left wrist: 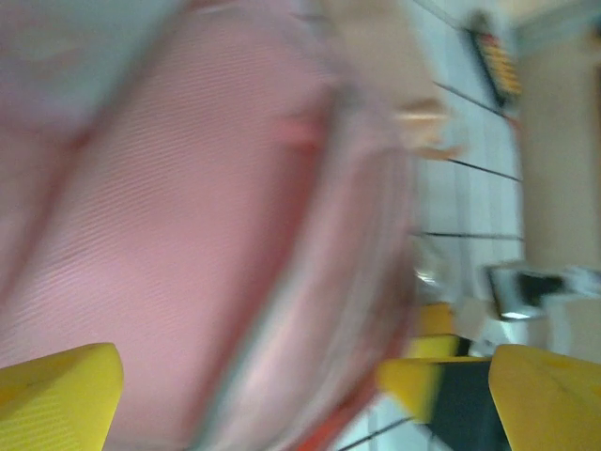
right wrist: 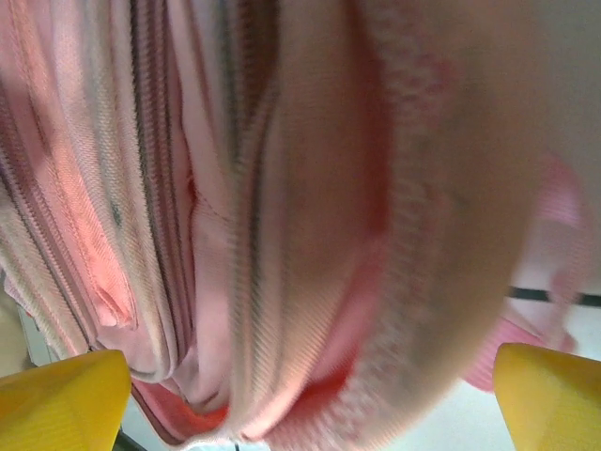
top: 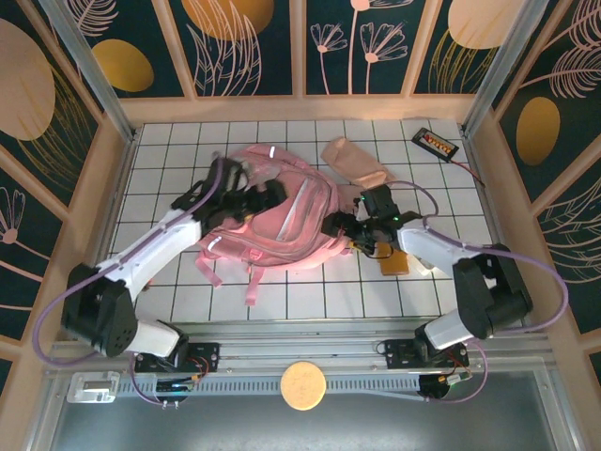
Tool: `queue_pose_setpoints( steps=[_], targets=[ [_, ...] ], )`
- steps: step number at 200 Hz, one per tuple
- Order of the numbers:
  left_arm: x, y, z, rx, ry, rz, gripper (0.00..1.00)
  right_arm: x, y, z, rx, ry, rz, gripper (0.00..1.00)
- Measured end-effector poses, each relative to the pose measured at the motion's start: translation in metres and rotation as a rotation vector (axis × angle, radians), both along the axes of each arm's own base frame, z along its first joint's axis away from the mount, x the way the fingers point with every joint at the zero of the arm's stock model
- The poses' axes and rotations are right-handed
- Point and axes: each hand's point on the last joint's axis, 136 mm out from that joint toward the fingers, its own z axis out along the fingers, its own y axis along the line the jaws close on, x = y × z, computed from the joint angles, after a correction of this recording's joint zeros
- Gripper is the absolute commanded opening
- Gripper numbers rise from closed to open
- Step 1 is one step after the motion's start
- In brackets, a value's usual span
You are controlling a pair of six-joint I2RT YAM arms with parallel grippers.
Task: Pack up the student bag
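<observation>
Pink student bag (top: 282,221) sits before the left fingers (left wrist: 56,399) and right fingers (right wrist: 61,399), both pairs spread open.

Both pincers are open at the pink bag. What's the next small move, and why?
Probably close the right pincer on the bag. Its wrist view shows the zipper folds right between the open yellow fingers, while the left pincer is open at the bag's other side, so a grip looks ready.

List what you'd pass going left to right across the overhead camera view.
Going rightward: left arm's base → student bag → tan pouch → small black device near the far right corner.
</observation>
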Motion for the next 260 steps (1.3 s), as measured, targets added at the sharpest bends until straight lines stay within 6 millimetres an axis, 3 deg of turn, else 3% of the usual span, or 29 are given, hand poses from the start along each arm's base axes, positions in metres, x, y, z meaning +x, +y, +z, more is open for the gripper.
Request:
queue_pose_setpoints(
  steps=[10,19,60,83,115,136,151,180,224,240,260],
  targets=[
    [-0.009,0.026,-0.018,0.012,0.051,0.073,0.99,0.002,0.006,-0.002,0.001,-0.001,0.01,0.99],
    [-0.017,0.037,-0.024,0.014,0.07,0.102,0.99,0.003,0.009,-0.003,0.004,-0.002,0.013,0.99],
    [-0.046,0.07,-0.016,-0.07,0.02,0.21,0.99,0.007,0.013,-0.009,0.004,0.012,0.004,0.99],
    [-0.063,0.093,-0.044,-0.103,0.079,0.307,0.99,0.01,0.015,-0.01,0.003,0.015,0.006,0.99],
    [-0.08,0.102,-0.076,-0.143,0.171,0.38,0.99,0.014,0.016,-0.007,0.001,0.012,0.004,0.98],
    [-0.084,0.109,-0.086,-0.188,0.185,0.429,0.85,0.015,0.016,-0.005,-0.004,0.013,0.002,0.98],
    [-0.084,0.117,-0.096,-0.218,0.196,0.48,0.64,0.015,0.016,-0.005,-0.005,0.011,0.001,0.98],
    [-0.077,0.129,-0.113,-0.248,0.21,0.538,0.64,0.016,0.015,-0.005,-0.011,0.007,-0.003,0.98],
    [-0.059,0.125,-0.132,-0.263,0.235,0.529,0.63,0.017,0.012,-0.006,-0.022,0.008,-0.01,0.97],
    [-0.052,0.123,-0.133,-0.27,0.234,0.517,0.5,0.017,0.009,-0.004,-0.026,0.003,-0.014,0.98],
    [-0.045,0.121,-0.133,-0.281,0.222,0.507,0.01,0.019,0.007,0.002,-0.03,-0.019,-0.018,0.99]
  ],
)
